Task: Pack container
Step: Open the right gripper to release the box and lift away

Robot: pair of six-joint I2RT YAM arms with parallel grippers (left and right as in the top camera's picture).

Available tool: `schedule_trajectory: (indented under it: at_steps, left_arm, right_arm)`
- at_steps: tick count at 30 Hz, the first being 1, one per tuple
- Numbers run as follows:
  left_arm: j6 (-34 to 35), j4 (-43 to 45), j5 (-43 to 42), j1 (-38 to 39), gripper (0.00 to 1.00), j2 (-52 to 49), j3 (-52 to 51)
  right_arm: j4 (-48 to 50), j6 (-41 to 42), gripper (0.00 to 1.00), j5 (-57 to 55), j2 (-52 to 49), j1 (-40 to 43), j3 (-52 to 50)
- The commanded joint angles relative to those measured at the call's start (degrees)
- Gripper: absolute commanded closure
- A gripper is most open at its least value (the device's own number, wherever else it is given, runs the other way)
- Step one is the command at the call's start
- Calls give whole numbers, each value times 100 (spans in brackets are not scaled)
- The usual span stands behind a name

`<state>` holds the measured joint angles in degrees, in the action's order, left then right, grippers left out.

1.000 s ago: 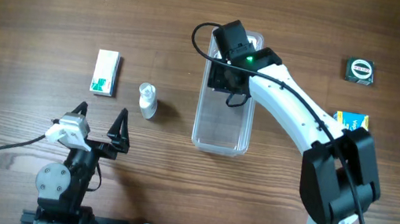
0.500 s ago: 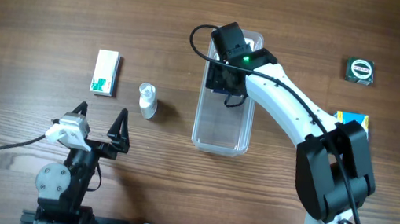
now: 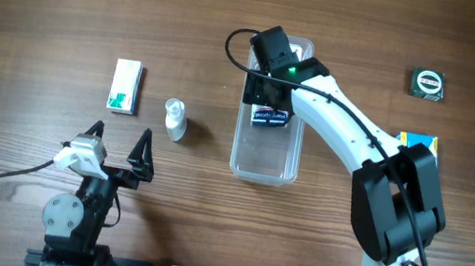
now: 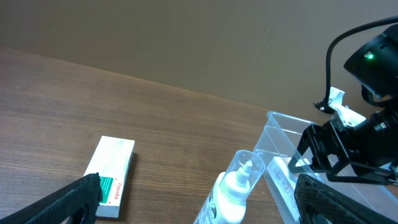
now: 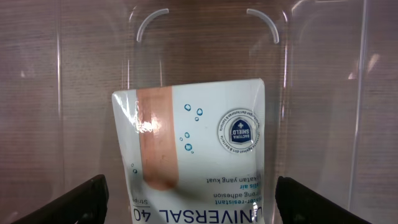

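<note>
Hovering above the container (image 3: 262, 156) at upper centre of the overhead frame, my right end effector (image 3: 269, 98) is released, the plaster pack (image 5: 193, 162) lying inside. If I rise crookedly, I could catch the pack and drag it out.

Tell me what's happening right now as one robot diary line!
step: packing | white flat plaster packet: lying inside long clear plastic tub | right jaws: open above it | left jaws: open, apart from tub

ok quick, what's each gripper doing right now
left gripper: open, holding nothing
right gripper: open above the container, plaster pack lying loose inside
</note>
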<state>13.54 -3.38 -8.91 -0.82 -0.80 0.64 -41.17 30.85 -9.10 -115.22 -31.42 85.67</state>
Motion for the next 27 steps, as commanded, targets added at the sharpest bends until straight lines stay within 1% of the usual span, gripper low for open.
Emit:
schedule_trajectory:
  at_steps: [1,3,5,7,8,11,12,16,17,22,27]
  left_arm:
    - [-133,-7,-48,-31,0,42,-33]
    - [-133,-7,-48,-31,0,42,-33]
    - [-133,-7,-48,-31,0,42,-33]
    - [-133,-7,-48,-31,0,42,-33]
    - [-133,-7,-48,-31,0,42,-33]
    - [-133,-7,-48,-31,0,42,-33]
    - [-133,-7,-48,-31,0,42,-33]
    - [-133,-7,-48,-31,0,42,-33]
    - [-133,-7,-48,-31,0,42,-33]
    - [-133,-7,-48,-31,0,42,-33]
    - [-133,-7,-48,-31,0,42,-33]
  right_arm:
    - [-173,31,12,-162,-7,13,243]
    - [-372,-79,13,-162,63,13,413]
    - [-761,-92,20,-162,146,13,678]
    - [-1187,-103,32,-162,216,13,960]
    - [-1342,-144,37,-151,249,11,1054]
    - [-1672,-249,55,-22,334,9,1145]
    - [-1792,-260,67,48,334,9,1145]
    - [-2253,-385,94,308,306,9,1134]
    - [-2350,-391,96,452,306,9,1134]
    - [-2463,-527,96,660,304,-2,960]
    - [-2009,-516,96,671,304,-2,269]
